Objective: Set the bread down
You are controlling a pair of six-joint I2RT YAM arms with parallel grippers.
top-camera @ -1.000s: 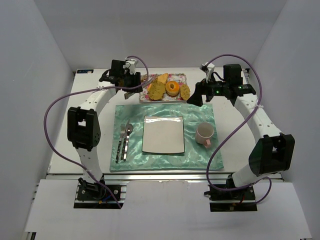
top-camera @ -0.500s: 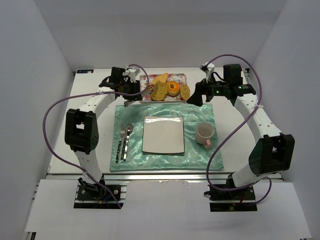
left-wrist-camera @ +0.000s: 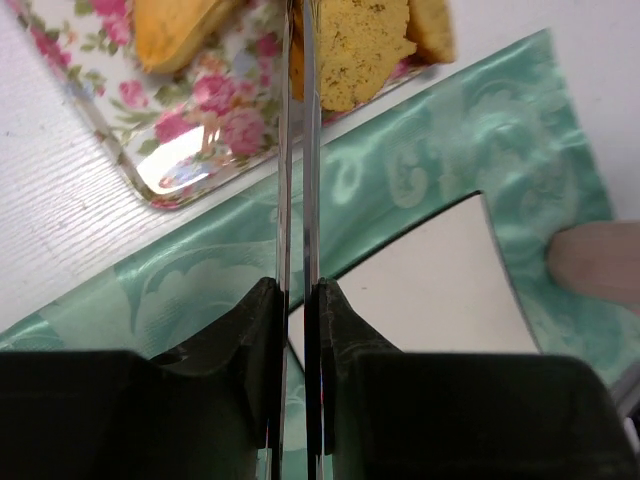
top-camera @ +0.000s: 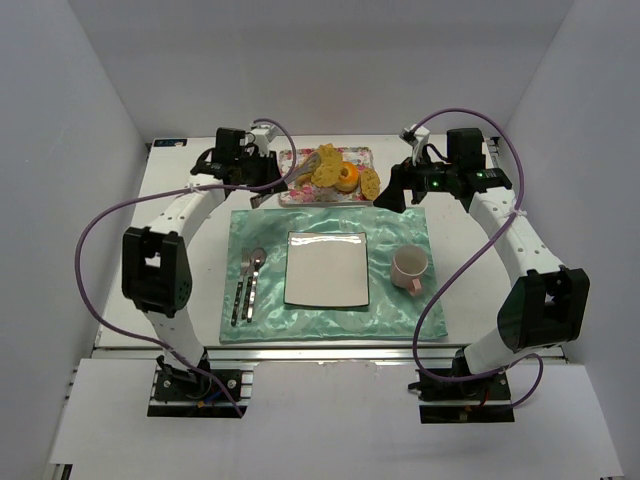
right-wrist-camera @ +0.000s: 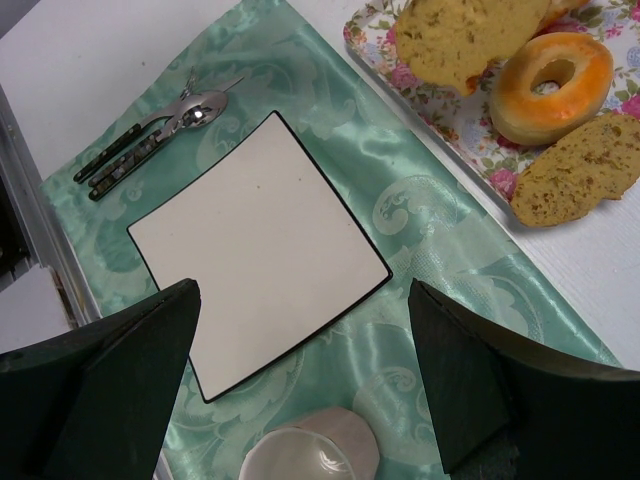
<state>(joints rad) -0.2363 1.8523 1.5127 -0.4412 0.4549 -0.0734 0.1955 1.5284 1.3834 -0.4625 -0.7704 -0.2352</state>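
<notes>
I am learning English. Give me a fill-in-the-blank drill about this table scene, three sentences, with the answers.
1. The left gripper holds tongs that pinch the bread, not the ___-shaped doughnut.
2. The right gripper is ___, holding nothing.
3. The pink mug stands on the ___ mat.
Answers: ring; open; green.

plain white walls (top-camera: 90,110), white table (top-camera: 190,300)

The bread (top-camera: 325,166) over tray (left-wrist-camera: 215,110), behind plate (top-camera: 326,268) on mat (top-camera: 400,215).
</notes>
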